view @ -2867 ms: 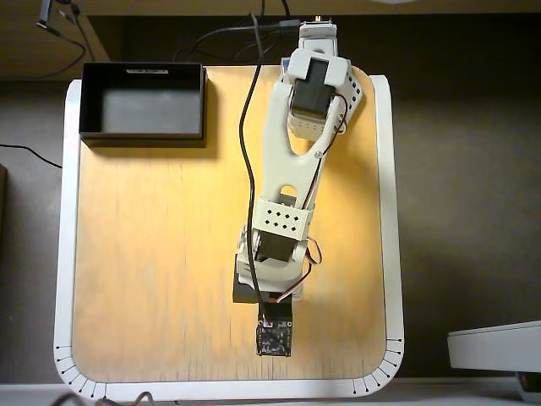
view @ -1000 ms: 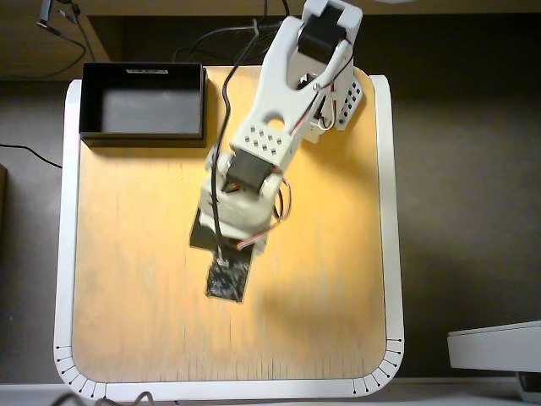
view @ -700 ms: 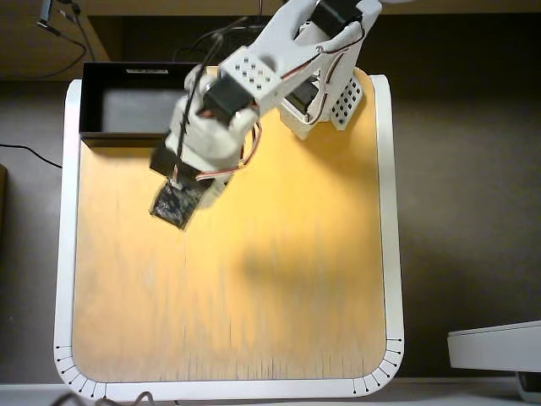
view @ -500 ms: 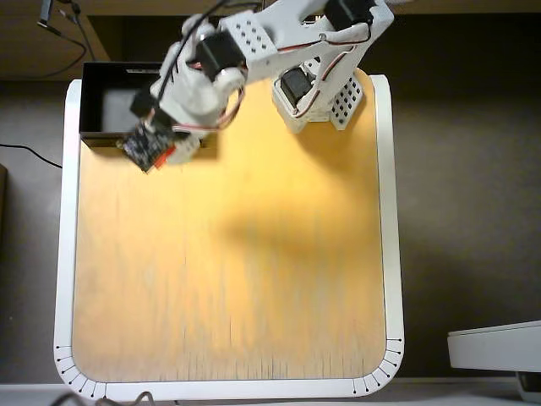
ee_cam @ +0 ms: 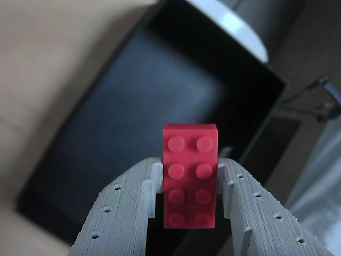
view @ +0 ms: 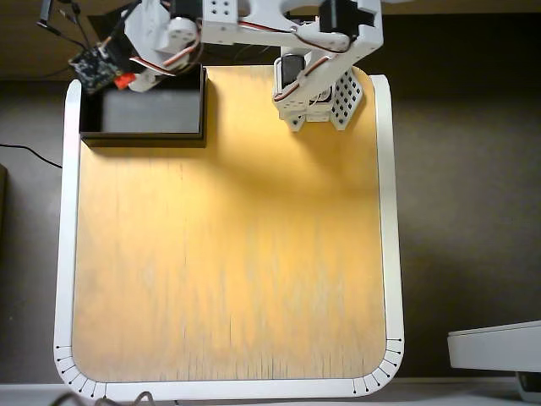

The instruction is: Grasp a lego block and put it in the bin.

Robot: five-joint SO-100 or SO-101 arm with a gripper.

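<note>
Wrist view shows me clamping the lego block (ee_cam: 190, 182) between my jaws, hanging over the bin (ee_cam: 96, 176). I am carrying; next, I judge, comes parting the jaws above the bin's floor.

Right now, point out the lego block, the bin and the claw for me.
lego block (ee_cam: 190, 181): wrist view, on its studded top face.
bin (ee_cam: 128, 133): wrist view, on its dark floor.
claw (ee_cam: 190, 188): wrist view, midway between the two grey fingertips, shut on the block.
</note>
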